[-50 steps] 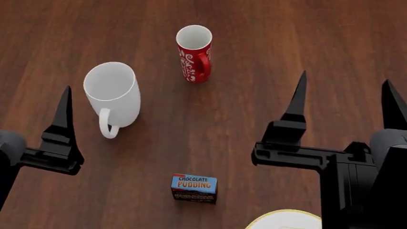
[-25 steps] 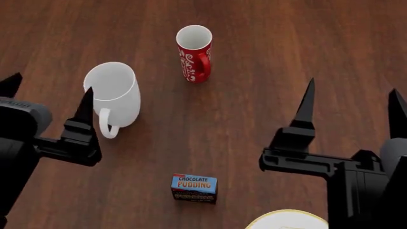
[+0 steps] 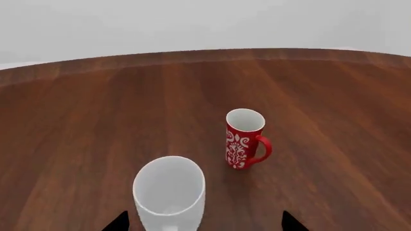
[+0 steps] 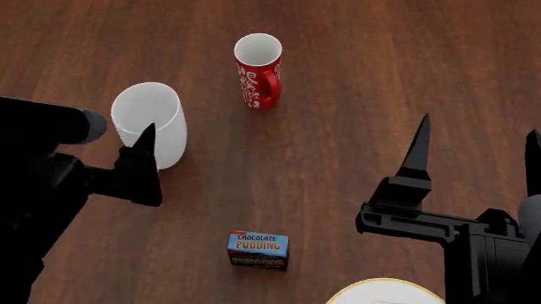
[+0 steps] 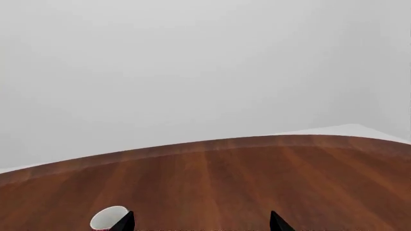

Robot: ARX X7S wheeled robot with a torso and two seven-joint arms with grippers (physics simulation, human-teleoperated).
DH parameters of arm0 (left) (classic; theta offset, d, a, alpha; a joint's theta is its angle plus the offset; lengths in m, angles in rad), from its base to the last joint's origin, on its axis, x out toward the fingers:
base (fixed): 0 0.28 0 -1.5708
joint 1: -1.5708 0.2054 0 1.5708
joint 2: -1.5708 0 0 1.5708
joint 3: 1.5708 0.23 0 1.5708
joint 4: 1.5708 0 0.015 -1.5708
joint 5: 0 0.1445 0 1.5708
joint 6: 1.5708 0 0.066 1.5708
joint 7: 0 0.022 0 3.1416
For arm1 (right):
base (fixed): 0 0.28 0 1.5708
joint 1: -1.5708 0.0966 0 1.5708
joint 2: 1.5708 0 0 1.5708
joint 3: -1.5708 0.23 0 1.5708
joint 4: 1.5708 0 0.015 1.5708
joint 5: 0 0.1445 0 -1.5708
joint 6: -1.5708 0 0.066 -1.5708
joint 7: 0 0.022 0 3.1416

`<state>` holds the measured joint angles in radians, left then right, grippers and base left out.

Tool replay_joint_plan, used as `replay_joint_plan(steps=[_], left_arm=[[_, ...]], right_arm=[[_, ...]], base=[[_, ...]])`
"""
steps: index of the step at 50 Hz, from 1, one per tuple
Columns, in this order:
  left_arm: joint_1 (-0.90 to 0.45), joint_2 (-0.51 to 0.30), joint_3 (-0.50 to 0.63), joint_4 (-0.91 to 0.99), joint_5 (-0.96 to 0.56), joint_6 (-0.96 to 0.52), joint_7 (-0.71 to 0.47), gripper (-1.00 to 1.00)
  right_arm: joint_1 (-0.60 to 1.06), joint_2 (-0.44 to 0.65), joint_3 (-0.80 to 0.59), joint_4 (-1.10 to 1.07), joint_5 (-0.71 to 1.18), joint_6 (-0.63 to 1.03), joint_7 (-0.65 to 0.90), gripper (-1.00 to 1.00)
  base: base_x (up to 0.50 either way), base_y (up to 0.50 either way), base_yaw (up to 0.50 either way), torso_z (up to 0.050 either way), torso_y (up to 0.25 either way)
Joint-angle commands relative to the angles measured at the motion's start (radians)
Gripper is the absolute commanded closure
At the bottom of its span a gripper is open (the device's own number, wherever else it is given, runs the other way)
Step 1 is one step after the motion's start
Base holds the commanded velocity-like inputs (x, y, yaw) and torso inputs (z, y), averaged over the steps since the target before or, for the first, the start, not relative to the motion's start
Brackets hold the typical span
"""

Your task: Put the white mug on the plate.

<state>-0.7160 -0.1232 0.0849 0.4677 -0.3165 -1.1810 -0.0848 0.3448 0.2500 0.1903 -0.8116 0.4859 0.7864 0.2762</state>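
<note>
White mug (image 4: 151, 120) upright, untouched; left gripper (image 3: 202, 222) spread wide in front of it.

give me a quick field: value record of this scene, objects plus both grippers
surface: wooden table
white mug: upright, empty, off the plate
red mug: upright, beyond and to the right of the white mug
pudding box: near edge, between the arms
plate: only its far rim in view, nothing seen on it
left gripper: open, lined up on the white mug, not holding it
right gripper: open, holding nothing
</note>
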Motion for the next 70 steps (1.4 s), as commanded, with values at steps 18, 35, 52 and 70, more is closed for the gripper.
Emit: replay_joint_plan(steps=[18, 35, 52, 70], left_arm=[[-0.020, 0.006, 0.007, -0.209, 0.003, 0.049, -0.020, -1.00], [-0.053, 0.001, 0.033, -0.315, 0.022, 0.102, -0.037, -1.00], [-0.076, -0.001, 0.059, -0.422, 0.032, 0.159, -0.041, -1.00], [-0.097, -0.010, 0.101, -0.547, 0.045, 0.240, -0.022, -1.00]], right_arm=[[-0.032, 0.001, 0.001, 0.038, 0.005, -0.057, -0.006, -1.00], [-0.055, 0.000, 0.004, 0.068, 0.005, -0.096, -0.014, -1.00], [-0.068, 0.004, 0.010, 0.081, 0.013, -0.117, -0.015, -1.00], [-0.068, 0.011, 0.003, 0.090, 0.018, -0.122, -0.007, -1.00]], base=[[0.00, 0.00, 0.00, 0.000, 0.000], [0.00, 0.00, 0.00, 0.000, 0.000], [0.00, 0.00, 0.00, 0.000, 0.000], [0.00, 0.00, 0.00, 0.000, 0.000]])
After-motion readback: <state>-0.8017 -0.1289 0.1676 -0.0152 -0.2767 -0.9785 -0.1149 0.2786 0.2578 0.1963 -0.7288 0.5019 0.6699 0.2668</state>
